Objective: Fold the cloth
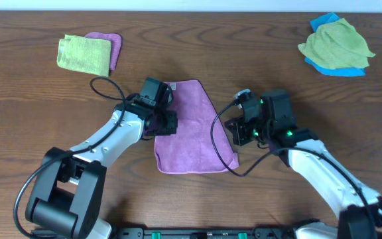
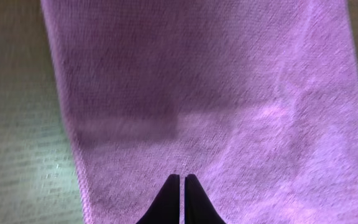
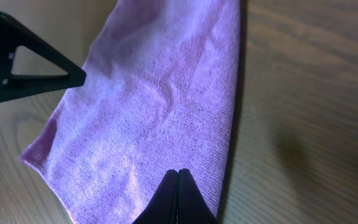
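Dark wood-grain table [image 1: 197, 26] fills the overhead view, with a pale strip of wall along its far edge. The cloth [image 1: 194, 136], a lilac-purple towel, lies flat around the middle of the table, a little toward the near edge where the two arms are mounted. Its outline is narrower at the far end and wider at the near end.

The left gripper [image 2: 182, 177] sits at the left side of the cloth. Its two black fingers are pressed together with only a hairline between them, and the tips rest on the fuzzy fabric. Whether any fabric is caught between them cannot be told. The right gripper [image 3: 178, 173] sits at the right side of the cloth, just inside that edge. Its fingers are fully closed and the tips are above the fabric; again, any pinch of material is not visible. A black cable [image 1: 216, 143] from the right arm loops over the right part of the cloth.

Near the far left corner of the table, a folded lime-green cloth [image 1: 83, 54] lies on top of a second purple cloth [image 1: 113, 46]. Near the far right corner, a crumpled green rag [image 1: 337, 41] rests on a blue cloth [image 1: 340, 68]. Both piles are well apart from the cloth.
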Robot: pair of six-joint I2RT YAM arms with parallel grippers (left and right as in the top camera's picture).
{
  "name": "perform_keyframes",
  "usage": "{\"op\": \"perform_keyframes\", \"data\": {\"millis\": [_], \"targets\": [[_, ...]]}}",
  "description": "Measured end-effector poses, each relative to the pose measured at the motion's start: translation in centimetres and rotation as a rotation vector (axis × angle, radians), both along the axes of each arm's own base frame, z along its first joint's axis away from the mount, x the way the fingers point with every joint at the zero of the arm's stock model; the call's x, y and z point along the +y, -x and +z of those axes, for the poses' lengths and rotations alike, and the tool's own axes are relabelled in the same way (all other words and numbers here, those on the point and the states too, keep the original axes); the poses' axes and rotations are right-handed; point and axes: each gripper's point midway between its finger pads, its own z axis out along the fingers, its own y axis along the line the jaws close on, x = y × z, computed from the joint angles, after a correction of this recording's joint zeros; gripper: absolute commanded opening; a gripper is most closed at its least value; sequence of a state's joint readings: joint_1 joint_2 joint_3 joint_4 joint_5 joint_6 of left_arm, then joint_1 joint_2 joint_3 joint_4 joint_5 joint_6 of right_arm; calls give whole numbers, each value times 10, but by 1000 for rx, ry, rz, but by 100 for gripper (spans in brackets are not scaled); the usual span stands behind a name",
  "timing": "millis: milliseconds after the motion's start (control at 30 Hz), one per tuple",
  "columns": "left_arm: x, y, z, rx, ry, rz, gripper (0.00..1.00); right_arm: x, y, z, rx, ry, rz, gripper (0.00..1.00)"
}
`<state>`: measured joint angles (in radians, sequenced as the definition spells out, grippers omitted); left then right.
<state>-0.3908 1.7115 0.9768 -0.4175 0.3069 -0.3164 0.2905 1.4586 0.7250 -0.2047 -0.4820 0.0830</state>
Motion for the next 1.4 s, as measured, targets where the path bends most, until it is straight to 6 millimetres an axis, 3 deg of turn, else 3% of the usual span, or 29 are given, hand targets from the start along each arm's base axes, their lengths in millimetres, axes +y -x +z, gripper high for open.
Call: {"op": "perform_keyframes", "data": {"millis": [300, 533, 833, 1067, 1200, 1400], "targets": [[7, 9, -5, 36, -43, 4, 6, 4, 0, -9, 23, -13, 14, 1], [-5, 14, -6, 18, -66, -37, 6, 4, 1, -13, 38, -11, 15, 1], [-12, -14, 3, -118, -65, -28, 6, 4, 1, -13, 33, -8, 23, 1], [3, -15, -29, -69, -147, -44, 6, 4, 2, -14, 18, 6, 46, 1], [-1, -32, -23, -106, -149, -51, 6, 2, 3, -16, 21, 15, 49, 1], [-4, -40, -18, -130, -147, -61, 6, 2, 3, -16, 19, 18, 49, 1]]}}
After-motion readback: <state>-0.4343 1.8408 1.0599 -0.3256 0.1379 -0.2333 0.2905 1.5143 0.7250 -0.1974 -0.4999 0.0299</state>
